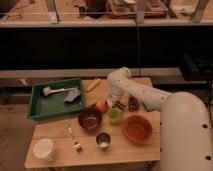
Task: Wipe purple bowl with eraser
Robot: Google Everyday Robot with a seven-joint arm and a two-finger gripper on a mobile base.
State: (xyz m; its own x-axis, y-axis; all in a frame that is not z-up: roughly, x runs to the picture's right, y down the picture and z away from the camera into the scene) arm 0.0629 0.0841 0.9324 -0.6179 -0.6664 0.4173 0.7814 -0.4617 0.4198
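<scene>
The purple bowl (90, 119) stands on the wooden table (55, 130), left of the small green cup (115, 115). My gripper (115, 102) hangs down from the white arm (145, 95), just behind the green cup and to the upper right of the purple bowl, apart from it. A small dark and light striped piece, which looks like the eraser (121, 105), sits at the gripper's tip. I cannot tell whether it is held. A dark object (133, 104) lies just right of it.
The orange bowl (137, 128) is right of the green cup. A metal cup (103, 140), a fork (74, 138) and a white cup (43, 148) stand near the front. A green tray (37, 102) holds a brush at left. A yellow wedge (93, 85) and a reddish fruit (101, 106) lie near the gripper.
</scene>
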